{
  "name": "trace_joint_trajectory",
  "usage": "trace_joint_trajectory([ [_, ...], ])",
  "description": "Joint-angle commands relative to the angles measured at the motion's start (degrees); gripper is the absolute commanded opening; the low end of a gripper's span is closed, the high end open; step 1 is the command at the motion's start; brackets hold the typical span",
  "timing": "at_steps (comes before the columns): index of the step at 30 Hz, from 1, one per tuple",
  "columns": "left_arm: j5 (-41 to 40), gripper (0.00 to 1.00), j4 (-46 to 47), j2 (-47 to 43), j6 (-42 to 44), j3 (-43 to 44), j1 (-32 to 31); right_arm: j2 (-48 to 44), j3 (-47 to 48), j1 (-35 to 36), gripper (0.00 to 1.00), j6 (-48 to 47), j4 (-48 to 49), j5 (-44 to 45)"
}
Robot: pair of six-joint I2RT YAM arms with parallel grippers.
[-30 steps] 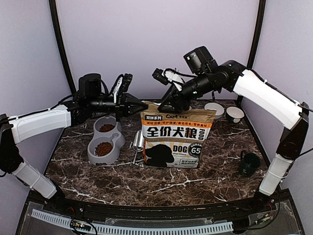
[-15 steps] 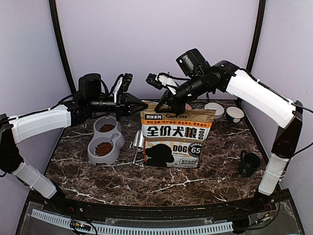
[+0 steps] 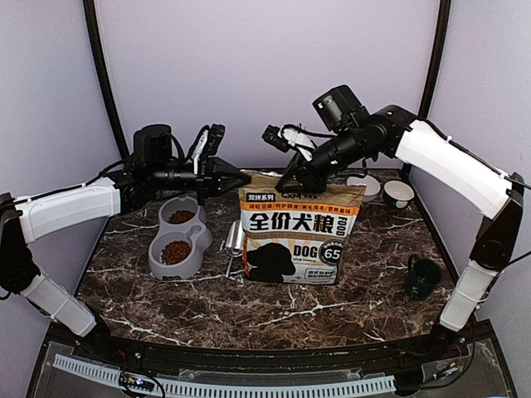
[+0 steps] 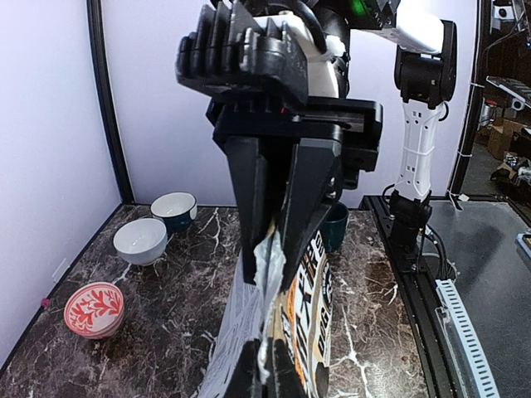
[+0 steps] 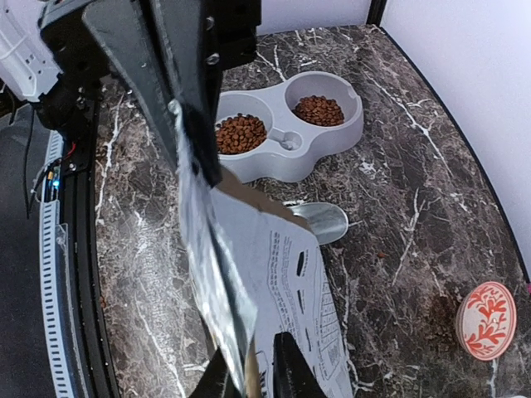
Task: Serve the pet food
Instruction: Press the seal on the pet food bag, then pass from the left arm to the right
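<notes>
Currently, the dog-food bag (image 3: 300,236) is standing upright at mid-table and is concealing its own contents; no view is showing its interior. In the top view the dark fingertips of the right gripper (image 3: 292,183) are merging with the bag's upper edge and are hard to separate from it. In the right wrist view those fingers (image 5: 289,371) are running off the bottom of the picture. In the left wrist view the right gripper is blocking part of a dark mug (image 4: 336,228), and the lower bag is running out of frame. The left gripper's jaws are pressing together on the bag's top left corner, pinching the foil edge. The right gripper's jaws are standing slightly apart, straddling the bag's top edge farther right; whether either pad is touching the foil cannot be told. The pet food (image 5: 241,134) is lying in both compartments of the grey double bowl (image 3: 156,265), on the table left of the bag, below the left gripper and well apart from both sets of jaws. A metal scoop (image 3: 234,240) is lying between bowl and bag. The two heaps are sitting in line along the bowl's long axis, which is running from the table's near side toward the back wall and tilting slightly rightward in the top view. Individual pellets are too small for their orientation to be read.
</notes>
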Motion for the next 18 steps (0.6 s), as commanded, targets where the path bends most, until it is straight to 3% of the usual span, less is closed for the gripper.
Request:
trace_joint_trajectory([
  [1,1.58,0.0,-0.25,-2.54,0.7,-0.17,-0.11,-3.98,-3.83,-2.87,0.0,0.26,0.49,1.15],
  [10,1.51,0.0,-0.45,-2.45,0.86,-0.18,-0.11,-7.29,-8.07,-5.37,0.0,1.15,2.37,1.5],
  [13,1.48,0.0,-0.42,-2.45,0.87,-0.19,-0.11,-7.87,-9.43,-5.9,0.2,1.07,2.85,2.0],
  [18,1.46,0.0,-0.47,-2.45,0.98,-0.17,-0.11,-10.21,-11.36,-6.61,0.22,0.91,3.55,1.96],
])
